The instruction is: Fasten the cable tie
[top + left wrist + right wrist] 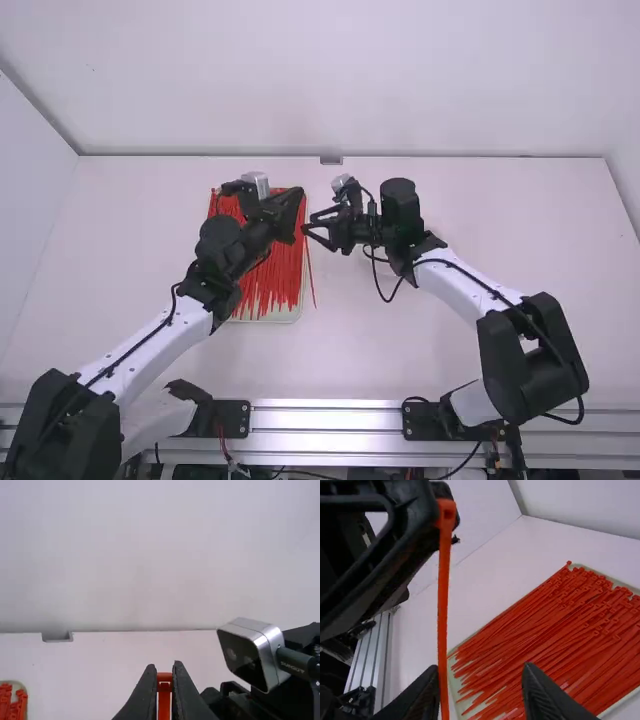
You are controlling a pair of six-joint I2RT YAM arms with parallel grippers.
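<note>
The left claw [291,214] is up over the far end of the tray [262,319]. It is closed tight on one red cable tie [443,605], pinching it near the head end. The long part of the tie hangs from it. The right claw [481,690] is just beside the left one and faces it. It is wide, and the hanging tie is right by one finger [427,695]. I cannot tell if they touch. The tray sits on the white surface [480,210] and holds many more red ties [560,625].
</note>
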